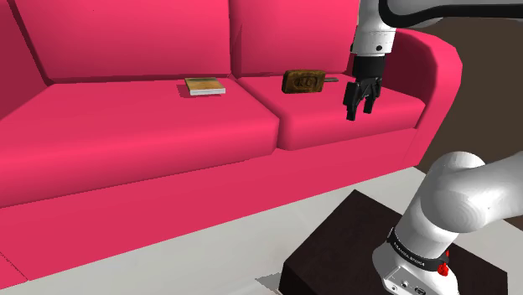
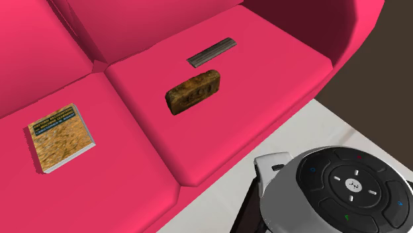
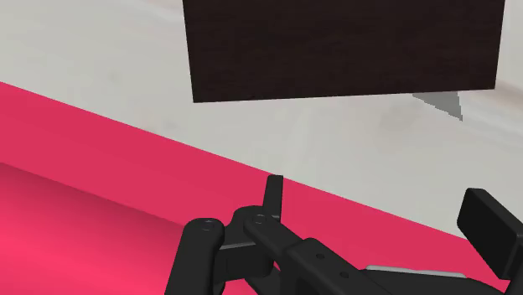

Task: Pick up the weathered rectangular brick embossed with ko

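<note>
A brown, weathered rectangular brick lies on the right seat cushion of the pink sofa, about midway between the backrest and the front edge. From above, the brick shows a mottled brown top. My black gripper hangs open above the same cushion, to the shoulder view's right of the brick and apart from it. Seen from the wrist, the gripper has its fingers standing wide apart with nothing between them, over the sofa's front edge.
A flat book with a brown cover lies on the left cushion, also seen from above. A thin grey strip lies just behind the brick. The dark stand sits on the pale floor before the sofa.
</note>
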